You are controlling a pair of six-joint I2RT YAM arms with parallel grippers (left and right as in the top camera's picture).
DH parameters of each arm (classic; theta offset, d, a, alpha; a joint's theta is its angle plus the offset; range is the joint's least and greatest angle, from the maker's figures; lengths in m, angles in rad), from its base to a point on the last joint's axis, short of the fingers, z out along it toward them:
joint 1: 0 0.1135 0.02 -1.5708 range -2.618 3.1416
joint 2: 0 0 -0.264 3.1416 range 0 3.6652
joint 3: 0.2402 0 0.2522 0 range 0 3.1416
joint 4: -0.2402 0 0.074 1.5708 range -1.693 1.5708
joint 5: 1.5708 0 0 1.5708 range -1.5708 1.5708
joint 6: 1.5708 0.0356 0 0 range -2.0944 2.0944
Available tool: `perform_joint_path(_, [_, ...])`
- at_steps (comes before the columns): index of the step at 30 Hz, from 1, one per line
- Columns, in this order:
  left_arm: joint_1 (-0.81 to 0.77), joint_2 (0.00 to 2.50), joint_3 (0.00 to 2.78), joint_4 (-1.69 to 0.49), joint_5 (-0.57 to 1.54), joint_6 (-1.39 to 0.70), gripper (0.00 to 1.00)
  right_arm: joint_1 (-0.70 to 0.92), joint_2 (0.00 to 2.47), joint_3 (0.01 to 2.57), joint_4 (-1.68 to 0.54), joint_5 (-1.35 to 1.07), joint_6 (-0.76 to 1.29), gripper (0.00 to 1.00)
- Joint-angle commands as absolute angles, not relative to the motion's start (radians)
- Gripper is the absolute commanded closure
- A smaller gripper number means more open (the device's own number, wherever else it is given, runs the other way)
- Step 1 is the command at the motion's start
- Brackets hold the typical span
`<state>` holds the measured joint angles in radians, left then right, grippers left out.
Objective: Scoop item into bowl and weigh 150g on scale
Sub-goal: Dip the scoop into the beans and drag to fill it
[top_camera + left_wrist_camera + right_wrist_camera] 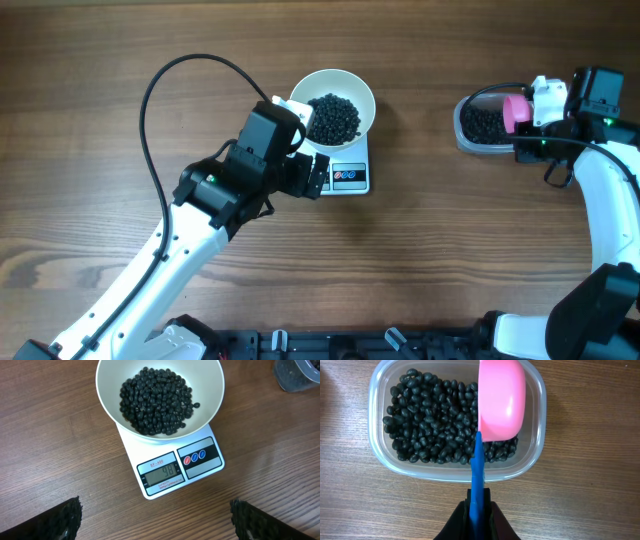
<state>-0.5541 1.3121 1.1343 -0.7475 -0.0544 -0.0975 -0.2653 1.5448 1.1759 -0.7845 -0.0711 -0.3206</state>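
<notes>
**While the scale (348, 178) reads 98, the pink scoop (515, 108) hangs over the tub (462, 125)**

Seen from overhead, the white bowl (364, 96) sits on the scale near the middle of the bench (450, 250) and holds a heap of black pellets (333, 117). The left fingers (318, 178) are spread wide just beside the scale's front and grip nothing. Well to the right, more pellets lie in the clear tub, with the scoop above its right end. Any writing is too small to read from this height.

Only the left wrist view gives the lettering. The grey display (161, 474) shows 98, and a small label above it reads SF-400. Red and blue round buttons (194, 456) sit beside the display. One pellet lies apart on the bowl's inner wall. The two fingertips show in the bottom corners, well apart, with bare wood between them.

Only the right wrist view shows the grip. The right fingers (492, 516) are closed tight on the scoop's blue handle (476, 472). The scoop's glossy pink head hangs over the tub's right half. Whether it touches the pellets cannot be told.
</notes>
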Motion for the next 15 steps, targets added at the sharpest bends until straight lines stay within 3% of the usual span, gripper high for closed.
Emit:
perform_joint_path(1, [-0.552,1.320,1.148,-0.745,-0.046,-0.083,0.00,-0.265,1.575,1.182,-0.781,-0.053,-0.340,0.96])
perform_joint_path(15, [-0.553,1.319,1.148,-0.745,-0.046,-0.082,0.00,-0.265,1.644,1.182,-0.786,-0.300,-0.340,0.96])
